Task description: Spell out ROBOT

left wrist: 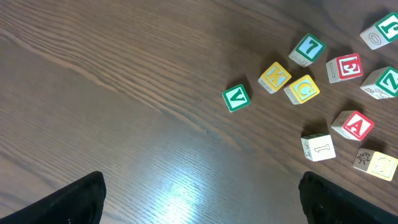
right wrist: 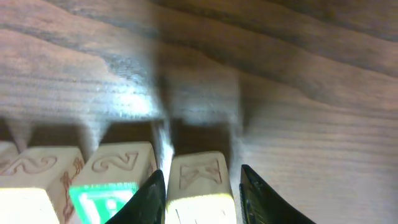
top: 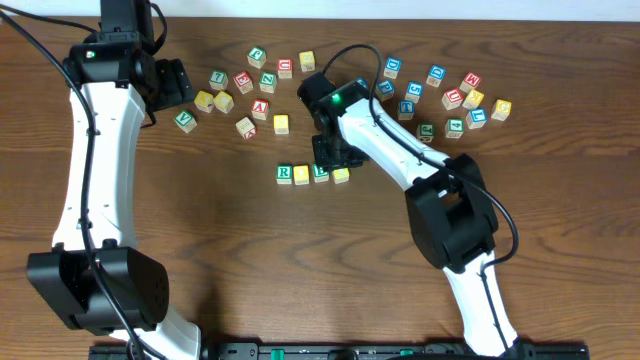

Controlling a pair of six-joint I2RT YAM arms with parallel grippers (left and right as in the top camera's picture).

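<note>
Near the middle of the bench (top: pixel 210 210) the row reads green R (top: pixel 285 174), a yellow-faced cube (top: pixel 302 174), green B (top: pixel 320 172) and a second yellow-faced cube (right wrist: pixel 200 190), with no T yet beside it; I cannot pick T out among the loose cubes (top: pixel 435 75) toward the far edge. The right jaws straddle that last cube, its side carved with a K, and whether they press it or stand just free I cannot tell, so they should part fully and rise straight, without nudging B. The left jaws hang wide apart and empty over a green V (left wrist: pixel 236 98) and a red A (left wrist: pixel 356 124)
</note>
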